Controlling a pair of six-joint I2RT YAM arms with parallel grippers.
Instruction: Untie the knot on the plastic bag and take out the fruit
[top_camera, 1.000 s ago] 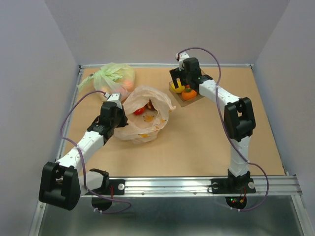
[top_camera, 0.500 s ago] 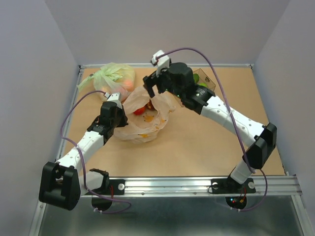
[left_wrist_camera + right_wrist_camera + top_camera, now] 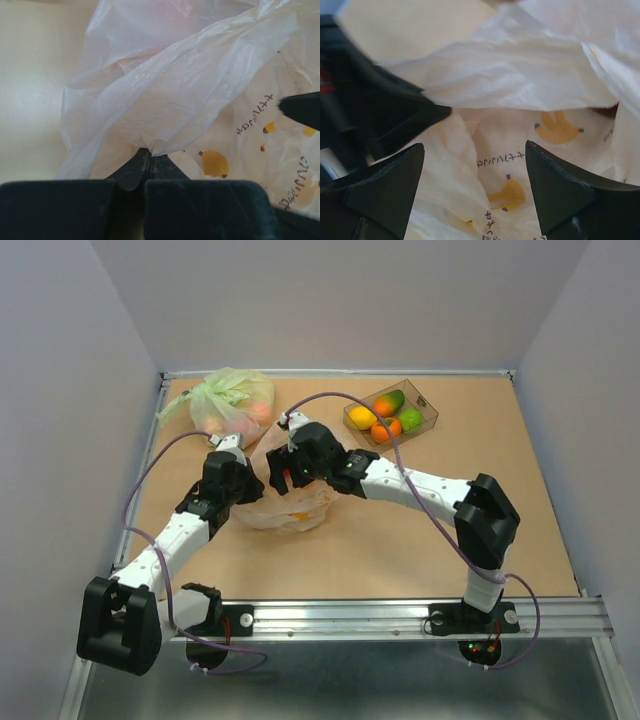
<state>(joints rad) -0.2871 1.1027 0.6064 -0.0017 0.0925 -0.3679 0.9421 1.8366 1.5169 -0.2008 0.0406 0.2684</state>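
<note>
The pale peach plastic bag [image 3: 290, 508] lies crumpled at centre left, its mouth open; no tied knot shows. My left gripper [image 3: 238, 483] is shut on a fold of the bag's film [image 3: 150, 149] at its left edge. My right gripper [image 3: 290, 466] is open, low over the bag's mouth, its fingers [image 3: 395, 185] spread above banana-printed film [image 3: 505, 195]. Several toy fruits lie in the clear box [image 3: 428, 412]: a yellow one [image 3: 362, 417], an orange one [image 3: 383, 428], a green lime [image 3: 410, 420]. A red fruit inside the bag shows between the right gripper's fingers.
A light-green knotted bag [image 3: 228, 398] with pinkish fruits sits at the back left, close behind the left gripper. The left gripper's dark body [image 3: 375, 115] is close to the right fingers. Grey walls enclose the table.
My right arm swung left from the clear box to the peach bag and is now over its mouth, gripper open. The left gripper has stayed shut on the bag's edge.
</note>
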